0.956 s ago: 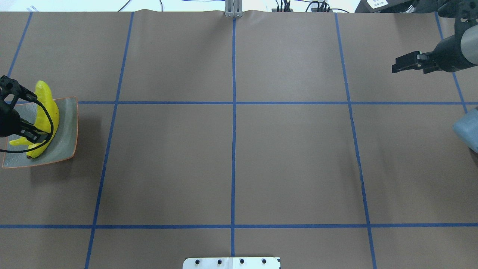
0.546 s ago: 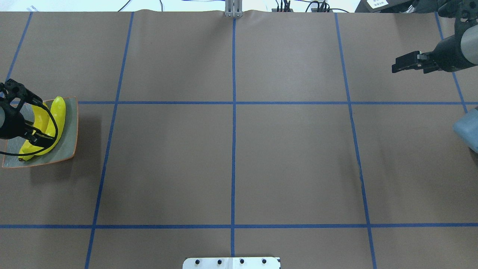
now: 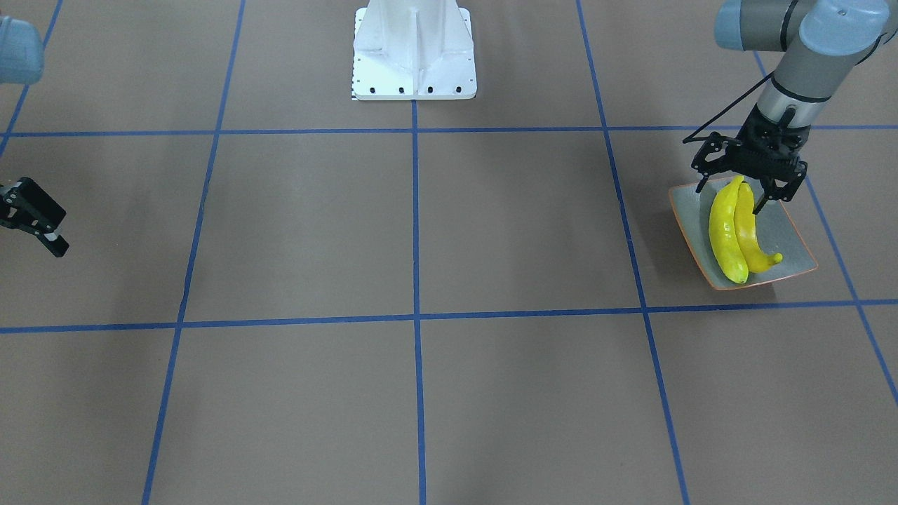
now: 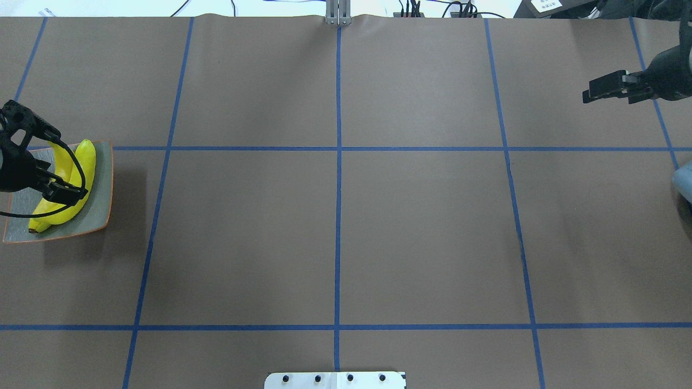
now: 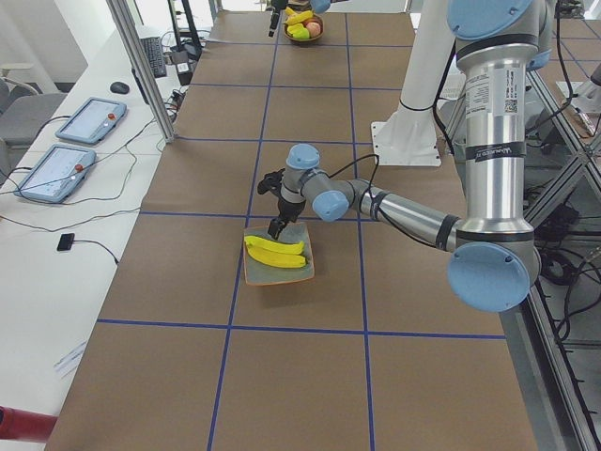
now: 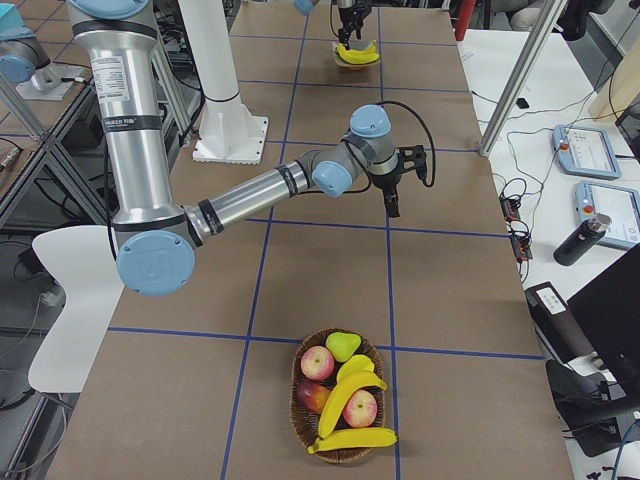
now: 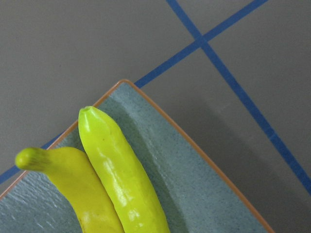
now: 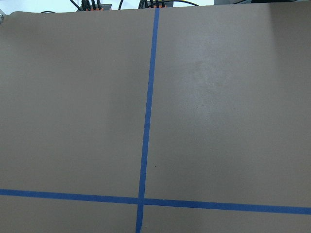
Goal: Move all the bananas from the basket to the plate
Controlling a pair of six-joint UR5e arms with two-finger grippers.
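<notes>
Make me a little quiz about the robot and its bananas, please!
1. How many bananas lie on the plate?
2. True or false: the basket has no bananas in it.
3. Which gripper hangs over the plate? A) the left gripper B) the right one

Key: 1. Two. 2. False: three lie there among other fruit. 3. A.
</notes>
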